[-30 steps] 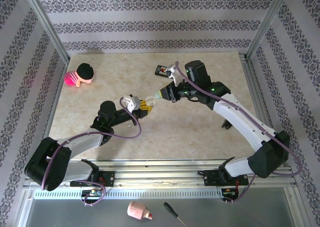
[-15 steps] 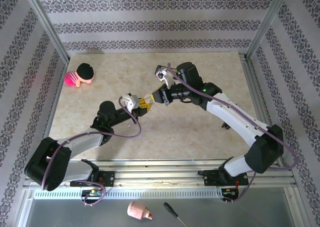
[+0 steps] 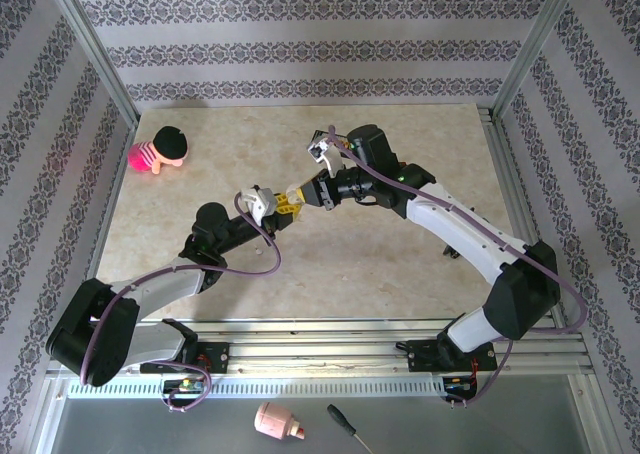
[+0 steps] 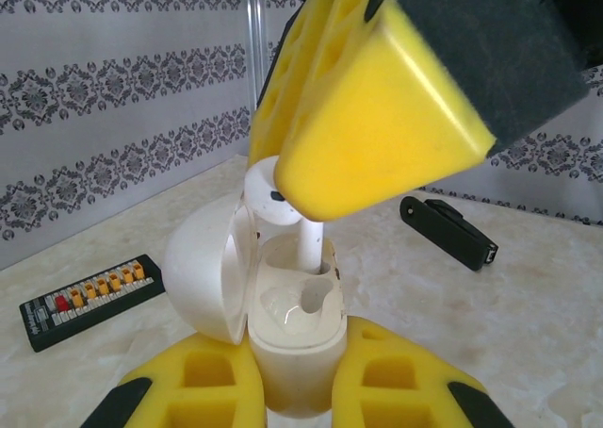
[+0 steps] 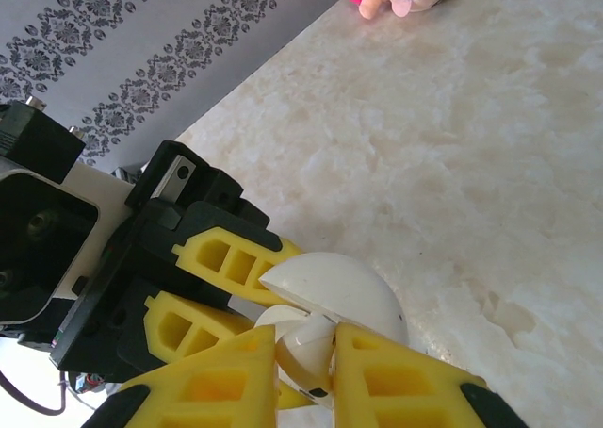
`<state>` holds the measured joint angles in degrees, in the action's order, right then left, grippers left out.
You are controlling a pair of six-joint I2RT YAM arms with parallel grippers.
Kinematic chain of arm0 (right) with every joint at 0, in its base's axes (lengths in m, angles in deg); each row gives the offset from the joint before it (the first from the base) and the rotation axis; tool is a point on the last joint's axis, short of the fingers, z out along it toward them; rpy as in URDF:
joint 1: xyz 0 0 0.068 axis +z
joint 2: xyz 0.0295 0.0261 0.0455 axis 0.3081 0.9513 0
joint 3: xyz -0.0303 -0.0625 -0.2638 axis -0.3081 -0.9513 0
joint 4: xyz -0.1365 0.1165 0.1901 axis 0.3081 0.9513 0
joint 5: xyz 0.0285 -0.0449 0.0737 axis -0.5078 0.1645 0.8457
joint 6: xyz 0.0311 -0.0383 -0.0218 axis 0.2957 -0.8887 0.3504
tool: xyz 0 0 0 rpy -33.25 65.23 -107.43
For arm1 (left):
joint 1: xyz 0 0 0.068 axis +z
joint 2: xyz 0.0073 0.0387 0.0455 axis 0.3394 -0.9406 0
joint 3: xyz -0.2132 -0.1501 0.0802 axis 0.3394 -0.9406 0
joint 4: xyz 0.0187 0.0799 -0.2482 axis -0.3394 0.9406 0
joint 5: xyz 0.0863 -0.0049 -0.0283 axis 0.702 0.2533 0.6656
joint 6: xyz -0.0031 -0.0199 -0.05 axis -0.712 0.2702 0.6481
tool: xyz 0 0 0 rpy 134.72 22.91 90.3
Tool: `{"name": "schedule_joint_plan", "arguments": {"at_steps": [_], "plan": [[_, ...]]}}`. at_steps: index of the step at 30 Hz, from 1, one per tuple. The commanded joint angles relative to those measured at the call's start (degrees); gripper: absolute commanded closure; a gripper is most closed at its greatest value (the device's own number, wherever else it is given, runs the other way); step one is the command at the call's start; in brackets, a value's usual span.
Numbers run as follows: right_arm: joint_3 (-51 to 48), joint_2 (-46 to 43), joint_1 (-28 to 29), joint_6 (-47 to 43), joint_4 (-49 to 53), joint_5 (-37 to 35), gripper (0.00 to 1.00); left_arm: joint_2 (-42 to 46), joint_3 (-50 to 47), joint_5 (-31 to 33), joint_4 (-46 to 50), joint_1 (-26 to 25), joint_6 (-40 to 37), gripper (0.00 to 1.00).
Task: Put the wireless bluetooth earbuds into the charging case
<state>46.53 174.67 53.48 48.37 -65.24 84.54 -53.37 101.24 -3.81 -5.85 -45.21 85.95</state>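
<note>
White and glossy, the egg-shaped plastic charging case (image 4: 292, 329) sits clamped in my left pincer (image 4: 300, 395), lid (image 4: 203, 272) swung open leftward, above the marbled table (image 3: 390, 274). My right pincer (image 5: 301, 376) pinches the small white stemmed earbud (image 4: 266, 190), stem tip in the socket. Tilted, it could jam or slip free.

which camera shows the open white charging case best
The left wrist view: the open white plastic charging case sits centred and close, lid swung left, inner wells visible, a white earbud entering from above. The right wrist view shows mostly its domed lid from outside. In the top external view it is too small to make out.
</note>
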Motion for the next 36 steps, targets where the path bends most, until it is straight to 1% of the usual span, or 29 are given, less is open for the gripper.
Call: {"name": "schedule_joint_plan", "arguments": {"at_steps": [1, 4, 7, 10, 12, 13, 14, 17, 20, 25, 31, 36], "plan": [[0.97, 1.29, 0.71, 0.16, 0.30, 1.22, 0.82, 1.24, 0.41, 1.43, -1.93, 0.47, -0.43, 1.00], [1.38, 1.95, 0.84, 1.07, 0.16, 2.21, 0.82, 1.01, 0.57, 1.91, -1.89, 0.51, -0.38, 1.00], [2.09, 2.75, 1.27, 1.75, 0.72, 2.09, 0.82, 0.69, 0.38, 3.79, -2.60, 0.56, -0.26, 1.00], [2.27, 3.36, 1.50, 1.96, 2.07, -3.13, 0.81, 0.38, -0.11, 5.06, -5.82, 0.56, 0.86, 1.00], [3.00, 3.95, 1.78, 1.48, 4.10, -7.50, 0.80, 0.24, 0.43, 4.65, -5.32, 0.56, 0.84, 1.00], [3.30, 3.99, 1.82, 1.17, 4.83, -8.84, 0.79, 0.30, 0.70, 4.54, -4.91, 0.50, 0.79, 1.00], [3.50, 3.96, 2.12, 0.98, 5.20, -9.91, 0.76, 0.23, 0.80, 4.39, -4.77, 0.53, 0.63, 1.00], [3.13, 2.69, 2.18, 1.22, 4.08, -10.87, 0.70, 0.18, 0.87, 4.38, -3.79, 0.54, 0.27, 1.00], [2.90, 1.11, 2.23, 1.16, 3.55, -13.55, 0.60, -0.03, 0.80, 4.32, -3.57, 0.56, 0.31, 1.00], [2.33, -0.19, 2.34, 1.57, 2.45, -12.89, 0.47, -1.17, 0.97, 3.55, -3.57, 0.53, 0.31, 1.00], [3.25, 1.42, 2.65, 2.02, 2.94, -12.81, 0.41, -2.49, 1.21, 2.86, -3.79, 0.55, 0.17, 1.00], [4.29, 2.93, 2.88, 2.12, 3.83, -13.65, 0.41, -1.84, 0.92, 2.85, -3.71, 0.57, 0.27, 1.00]]}}
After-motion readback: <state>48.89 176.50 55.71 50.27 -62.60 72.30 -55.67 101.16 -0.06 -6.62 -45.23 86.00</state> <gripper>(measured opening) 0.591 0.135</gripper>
